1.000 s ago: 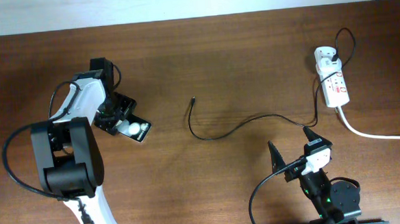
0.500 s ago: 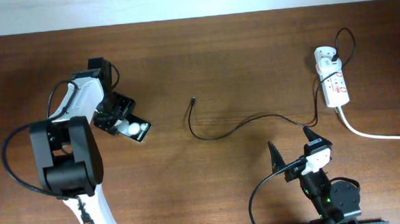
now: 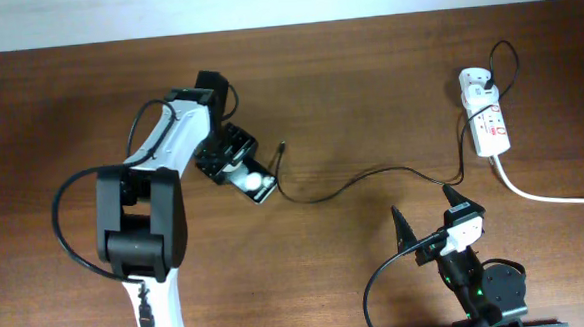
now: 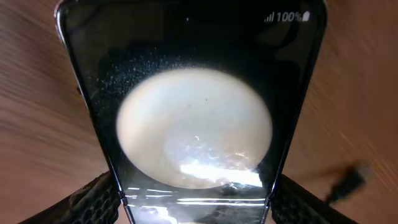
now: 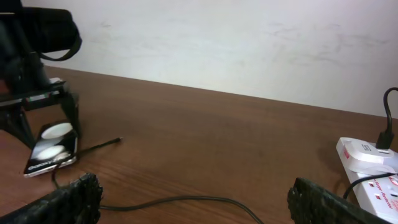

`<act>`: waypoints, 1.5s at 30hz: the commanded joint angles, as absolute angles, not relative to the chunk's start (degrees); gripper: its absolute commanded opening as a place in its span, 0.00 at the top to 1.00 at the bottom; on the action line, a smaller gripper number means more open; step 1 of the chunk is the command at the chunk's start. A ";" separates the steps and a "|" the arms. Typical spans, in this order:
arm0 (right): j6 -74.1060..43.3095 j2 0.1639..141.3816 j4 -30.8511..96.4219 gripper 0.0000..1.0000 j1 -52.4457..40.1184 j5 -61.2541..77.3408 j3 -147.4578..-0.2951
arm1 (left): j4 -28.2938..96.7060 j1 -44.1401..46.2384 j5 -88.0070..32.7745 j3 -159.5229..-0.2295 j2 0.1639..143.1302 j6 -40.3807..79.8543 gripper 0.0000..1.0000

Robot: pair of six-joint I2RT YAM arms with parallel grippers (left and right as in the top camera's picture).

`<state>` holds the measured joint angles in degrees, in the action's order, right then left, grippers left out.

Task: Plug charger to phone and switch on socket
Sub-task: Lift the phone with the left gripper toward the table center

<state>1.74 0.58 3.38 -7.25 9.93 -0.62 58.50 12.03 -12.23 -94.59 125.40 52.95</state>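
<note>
Overhead, left-wrist and right-wrist views of a brown wooden table (image 3: 367,59) with visible grain; a plain white wall (image 5: 217,43) rises behind it.

One phone (image 3: 252,180), a glossy black rectangular slab bearing two white round spots, sits left of table centre. It is clamped between the textured black pads (image 4: 93,198) of the left gripper (image 3: 236,167). Its jaws are closed against the phone's long edges. The screen reads "100%" in the wrist view.

One charger (image 3: 343,186), a thin black cable, curves across the table. Its small plug tip (image 3: 283,144) lies just beside the phone, apart from it. The far end runs to a white adapter (image 3: 475,82).

One socket (image 3: 490,125), a white elongated power strip with red markings, lies at the right edge. A thick white cord (image 3: 549,196) leaves it.

The right gripper (image 3: 423,203) stands at the near edge, its jaws spread wide and holding nothing.
</note>
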 commanded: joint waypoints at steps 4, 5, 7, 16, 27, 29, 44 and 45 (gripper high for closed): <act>1.43 0.19 3.68 0.01 -7.49 9.61 -0.32 | 65.82 14.94 -21.82 -101.84 125.86 50.46 1.00; 1.43 0.19 3.68 0.01 -7.49 9.61 -0.32 | 67.57 14.96 -22.87 -102.28 125.86 49.76 1.00; 1.43 0.19 3.68 0.01 -7.49 9.61 -0.32 | 70.26 14.85 -23.18 -102.50 125.86 47.33 1.00; 1.43 0.19 3.68 0.01 -7.49 9.61 -0.32 | 79.85 10.59 -22.92 -102.69 125.86 34.20 1.00; 0.32 0.21 3.68 0.01 -7.49 9.89 -0.32 | 88.84 11.46 -45.76 -102.69 125.86 34.24 1.00; 0.30 0.21 3.68 0.01 -7.49 9.89 -0.32 | 92.71 11.46 -48.53 -102.69 125.86 34.28 1.00; -28.16 6.33 3.68 0.01 -7.51 11.35 -0.32 | 95.88 11.46 -54.26 -102.69 125.86 29.87 1.00; -35.64 7.70 3.55 0.01 -7.49 12.64 -0.32 | 95.74 11.46 -54.19 -102.69 125.86 29.87 1.00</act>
<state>-18.26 5.06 3.36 -7.25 10.28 -0.62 95.39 11.33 -52.05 -101.60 125.82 31.00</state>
